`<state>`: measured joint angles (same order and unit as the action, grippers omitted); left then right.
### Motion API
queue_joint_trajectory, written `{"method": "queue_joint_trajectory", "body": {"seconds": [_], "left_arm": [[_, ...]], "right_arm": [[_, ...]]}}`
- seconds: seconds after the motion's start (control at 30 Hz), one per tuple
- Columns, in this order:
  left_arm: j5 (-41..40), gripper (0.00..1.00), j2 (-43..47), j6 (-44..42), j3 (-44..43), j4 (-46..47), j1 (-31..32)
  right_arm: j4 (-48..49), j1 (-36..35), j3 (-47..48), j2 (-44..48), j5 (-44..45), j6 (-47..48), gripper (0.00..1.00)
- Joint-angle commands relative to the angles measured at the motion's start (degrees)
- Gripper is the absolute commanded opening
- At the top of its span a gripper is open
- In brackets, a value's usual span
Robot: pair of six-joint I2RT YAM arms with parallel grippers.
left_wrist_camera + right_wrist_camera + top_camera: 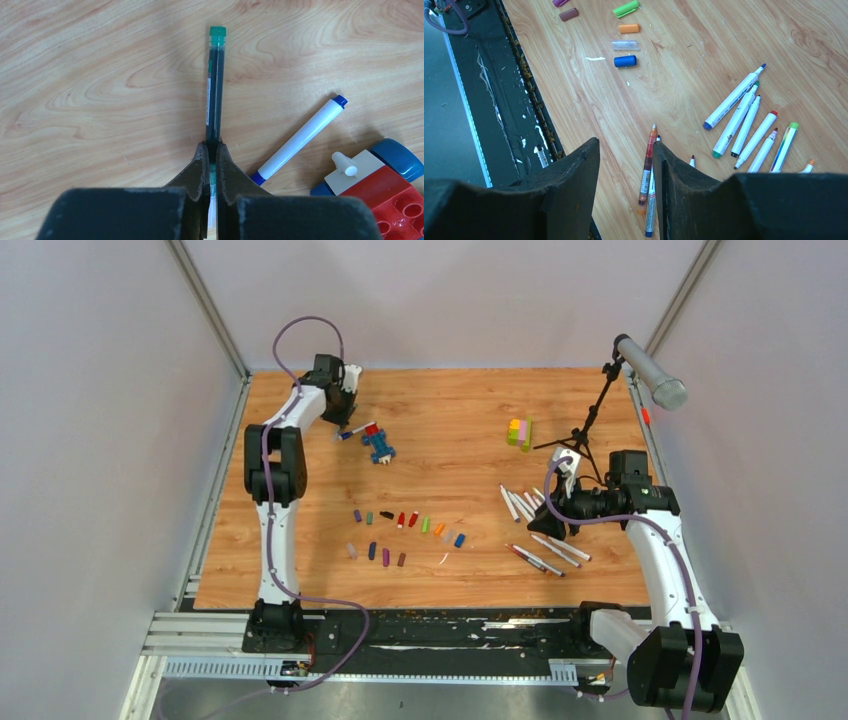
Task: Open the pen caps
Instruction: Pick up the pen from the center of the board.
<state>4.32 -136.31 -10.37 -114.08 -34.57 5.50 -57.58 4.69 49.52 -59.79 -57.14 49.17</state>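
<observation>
My left gripper [212,147] is shut on the near end of a dark green pen [215,85] whose green far end [217,31] points away over the wood. In the top view it [343,425] is at the table's far left. A white pen with blue ends [300,137] lies just to its right. Several loose pen caps [410,522] lie in rows mid-table; the blue cap [625,61] and orange cap [629,28] show in the right wrist view. My right gripper [626,142] hangs open and empty above the white pens [734,97], with an orange pen [647,167] below the gap.
A blue-and-red toy brick figure [380,180] sits right of the left gripper. A yellow-green-pink block stack [519,432] and a black microphone stand [590,420] stand at the back right. The table's dark front rail [499,100] runs along the near edge.
</observation>
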Motion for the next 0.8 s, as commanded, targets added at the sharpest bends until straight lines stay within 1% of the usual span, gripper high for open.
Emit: {"method": "queue_joint_trajectory", "body": {"seconds": [0.0,0.17,0.33,0.47,0.53,0.63,0.7,0.77], "left_arm": [[1.64,0.0,0.17,2.38,-0.21,-2.4,-1.39],[-1.65,0.0,7.17,5.71,3.93,3.26,-3.32],[-4.16,0.0,17.98,7.81,10.17,9.94,-4.39],[-1.7,0.0,28.65,9.94,17.9,13.73,-4.44],[2.32,0.0,34.15,12.71,23.23,15.88,-4.44],[12.22,0.0,43.35,19.21,33.33,21.76,-4.44],[21.2,0.0,49.74,25.4,41.86,28.16,-4.44],[27.97,0.0,56.53,32.91,51.25,36.72,-4.44]], "right_arm": [[0.1,-0.03,0.69,0.91,-1.88,1.49,0.44],[0.15,-0.03,0.55,1.21,-1.72,1.64,0.44],[0.1,-0.03,0.58,1.34,-1.61,1.72,0.44],[-0.17,-0.03,0.54,1.52,-2.43,2.11,0.44],[-0.61,-0.03,0.57,1.67,-3.42,2.67,0.44],[-1.03,-0.03,0.45,2.09,-5.66,3.48,0.44],[-1.36,-0.04,0.41,2.41,-7.67,4.53,0.44],[-1.77,-0.11,0.45,2.83,-9.58,5.74,0.44]]}}
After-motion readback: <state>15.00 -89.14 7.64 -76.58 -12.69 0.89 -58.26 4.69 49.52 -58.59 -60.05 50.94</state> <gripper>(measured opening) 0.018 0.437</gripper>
